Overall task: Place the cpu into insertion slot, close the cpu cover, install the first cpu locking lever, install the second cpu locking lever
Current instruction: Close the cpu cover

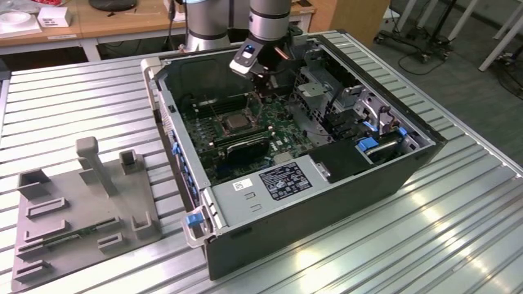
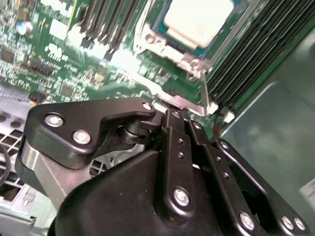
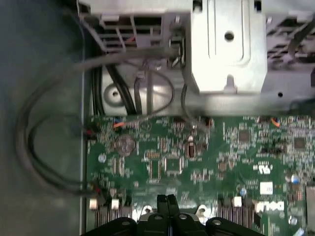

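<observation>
End effector point(image 1: 261, 90) is down inside the open computer case point(image 1: 327, 202), just over the green motherboard point(image 3: 197, 157). Case sits mid-worktop point(image 1: 457, 233), which is slatted metal.

End effector state: clenched. In the first wrist view the two fingertips point(image 3: 163, 200) are pressed together with no gap, and nothing is visibly held between them.

The cpu point(image 2: 197, 19) is seated in the insertion slot point(image 1: 227, 123), silvery top facing up. The cpu cover point(image 2: 162, 46) looks to be still raised, standing up beside the chip. It isn't latched.

In the second wrist view the fingertips are just beside the socket's edge, at the silvery free edge of the raised cpu cover. Can't tell if they're touching it. Long black memory slots point(image 2: 256, 44) flank the socket.

The first wrist view has a grey metal drive cage point(image 3: 226, 44) beyond the board and dark cables point(image 3: 44, 147) looping off the board's edge.

A grey moulded fixture point(image 1: 82, 208) stands on the worktop well apart from the case, toward the edge at the exterior view's left.
</observation>
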### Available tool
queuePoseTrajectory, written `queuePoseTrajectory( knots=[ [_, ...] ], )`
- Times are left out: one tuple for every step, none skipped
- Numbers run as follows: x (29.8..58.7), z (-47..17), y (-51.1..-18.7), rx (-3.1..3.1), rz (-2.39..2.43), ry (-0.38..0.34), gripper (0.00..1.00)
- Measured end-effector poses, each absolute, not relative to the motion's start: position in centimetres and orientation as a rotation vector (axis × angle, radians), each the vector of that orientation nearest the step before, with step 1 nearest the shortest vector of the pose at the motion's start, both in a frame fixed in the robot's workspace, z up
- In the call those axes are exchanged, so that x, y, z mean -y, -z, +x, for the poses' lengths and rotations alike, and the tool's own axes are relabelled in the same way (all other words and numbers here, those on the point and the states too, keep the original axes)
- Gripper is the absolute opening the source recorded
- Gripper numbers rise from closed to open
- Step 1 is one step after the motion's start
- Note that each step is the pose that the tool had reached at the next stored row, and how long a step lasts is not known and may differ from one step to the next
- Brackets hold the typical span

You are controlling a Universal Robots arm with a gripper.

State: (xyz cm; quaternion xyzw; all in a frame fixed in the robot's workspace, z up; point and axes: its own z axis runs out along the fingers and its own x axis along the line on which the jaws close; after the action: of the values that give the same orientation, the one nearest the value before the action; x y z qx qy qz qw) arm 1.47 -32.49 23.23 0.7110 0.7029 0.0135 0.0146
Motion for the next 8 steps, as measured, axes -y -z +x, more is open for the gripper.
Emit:
queuePoseTrajectory(
  knots=[
    [32.4,1.2,-23.2,-2.187,2.213,-0.043,0.11],
    [32.3,0.9,-23.2,-2.187,2.213,-0.044,0.11],
    [32.2,0.5,-23.2,-2.187,2.212,-0.044,0.11],
    [32.1,0.2,-23.2,-2.186,2.212,-0.045,0.11],
    [32.1,-0.1,-23.1,-2.186,2.212,-0.045,0.11],
    [32.0,-0.4,-23.1,-2.186,2.211,-0.046,0.11],
    [31.9,-0.7,-23.1,-2.185,2.211,-0.046,0.11],
    [31.8,-0.9,-23.1,-2.185,2.211,-0.047,0.11]
  ],
)
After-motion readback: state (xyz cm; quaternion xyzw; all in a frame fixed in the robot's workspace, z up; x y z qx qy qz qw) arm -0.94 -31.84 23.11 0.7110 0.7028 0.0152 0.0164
